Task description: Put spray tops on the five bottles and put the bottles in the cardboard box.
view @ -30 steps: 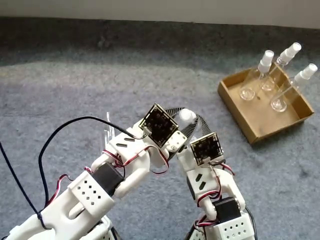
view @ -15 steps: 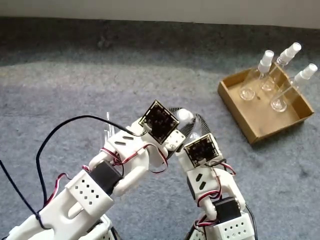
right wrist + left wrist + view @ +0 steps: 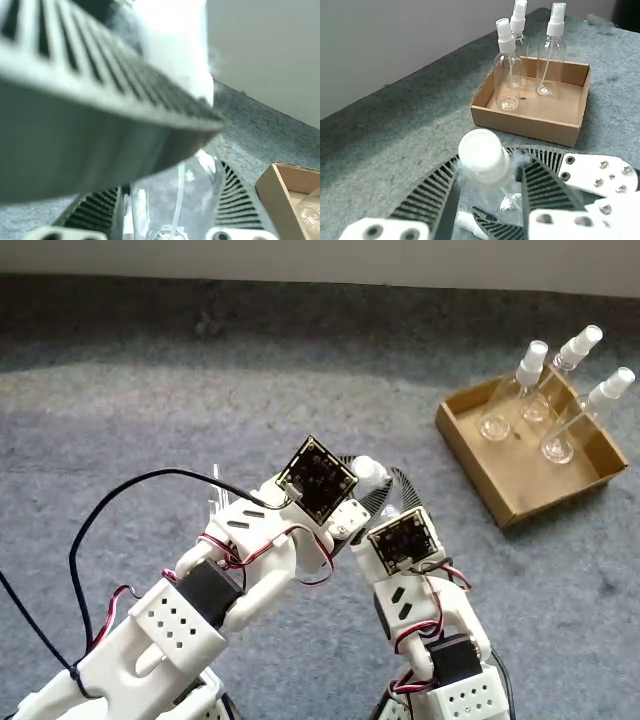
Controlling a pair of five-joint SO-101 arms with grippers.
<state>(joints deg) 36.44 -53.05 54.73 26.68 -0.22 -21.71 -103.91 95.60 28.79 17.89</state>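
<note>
Since a second ago the left wrist has shifted a little while the right has kept its place, and the white cap between them has barely moved. On the left, we see the left end effector [image 3: 490, 162] opening round the spray top [image 3: 480, 150], a white, round-headed cap with a thin dip tube running down into clear glass. Its ribbed black fingers [image 3: 432, 192] flank the cap on either side. Just beneath, the bottle [image 3: 192, 185] stands roughly upright over the grey desk [image 3: 150, 410]. We cannot tell whether its base touches. The right end effector [image 3: 172, 200] is closed on the bottle's transparent body, which sits between its fingers. Well apart to the right sits the cardboard box [image 3: 470, 468], with three capped bottles [image 3: 507, 75] standing inside it.
</note>
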